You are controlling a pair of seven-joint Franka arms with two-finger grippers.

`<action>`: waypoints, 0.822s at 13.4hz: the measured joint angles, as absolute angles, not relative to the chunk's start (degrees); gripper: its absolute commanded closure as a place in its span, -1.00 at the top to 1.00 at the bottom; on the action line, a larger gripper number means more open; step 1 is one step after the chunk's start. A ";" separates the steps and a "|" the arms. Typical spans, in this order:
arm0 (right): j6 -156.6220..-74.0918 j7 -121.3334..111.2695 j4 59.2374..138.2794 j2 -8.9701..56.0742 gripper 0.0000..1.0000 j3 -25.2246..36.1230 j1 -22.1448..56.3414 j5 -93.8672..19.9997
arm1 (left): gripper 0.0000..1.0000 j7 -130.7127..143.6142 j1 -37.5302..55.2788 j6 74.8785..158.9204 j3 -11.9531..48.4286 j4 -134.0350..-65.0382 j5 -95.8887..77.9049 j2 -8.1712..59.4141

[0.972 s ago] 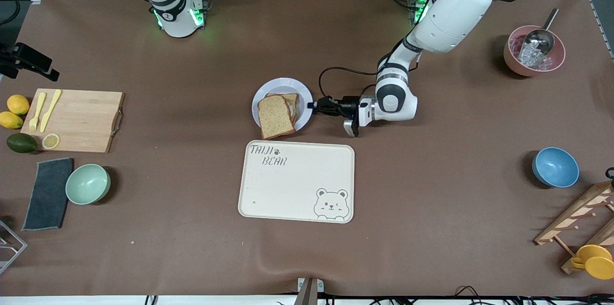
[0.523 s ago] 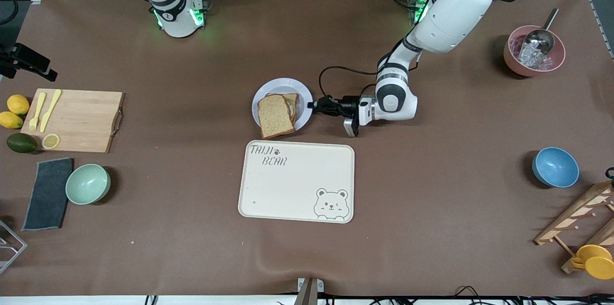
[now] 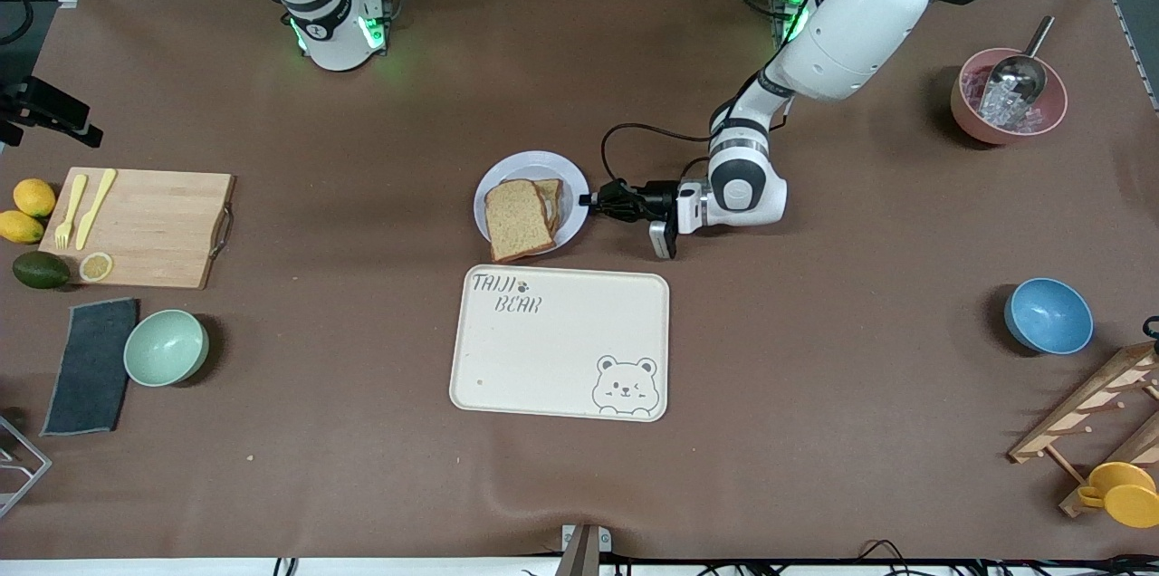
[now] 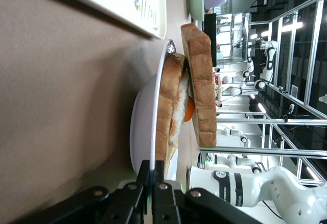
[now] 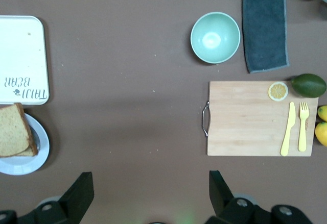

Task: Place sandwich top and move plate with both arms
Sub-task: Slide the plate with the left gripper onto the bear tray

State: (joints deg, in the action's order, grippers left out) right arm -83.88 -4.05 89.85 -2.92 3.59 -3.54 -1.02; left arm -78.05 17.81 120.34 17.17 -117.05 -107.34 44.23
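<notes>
The pale plate lies mid-table, just farther from the front camera than the cream tray. On it the sandwich top, a brown slice, lies over a lower slice with fried egg. It is skewed and overhangs the rim toward the tray. My left gripper is low beside the plate, at the side toward the left arm's end. It is shut on the plate's thin rim. My right gripper hangs open high over bare table and holds nothing, with the plate off to one side.
A cream bear tray lies nearer the front camera than the plate. Toward the right arm's end are a cutting board with cutlery, a green bowl and a dark cloth. Toward the left arm's end are a blue bowl, a pink bowl and a wooden rack.
The plate with its sandwich has shifted very slightly toward the tray in my left gripper's hold. The right arm's black hand at the view's edge has drifted a little outward.
</notes>
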 measured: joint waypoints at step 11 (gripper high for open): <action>-84.07 -4.02 87.89 -2.93 1.00 3.58 -6.65 -0.32 | -1.00 -81.07 12.71 117.89 20.12 -114.46 -108.56 47.11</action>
State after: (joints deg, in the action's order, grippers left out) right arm -84.07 -4.02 87.89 -2.93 3.58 -6.65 -0.32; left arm -81.07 12.71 117.89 20.12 -114.46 -108.56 47.11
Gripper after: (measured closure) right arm 0.000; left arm 0.960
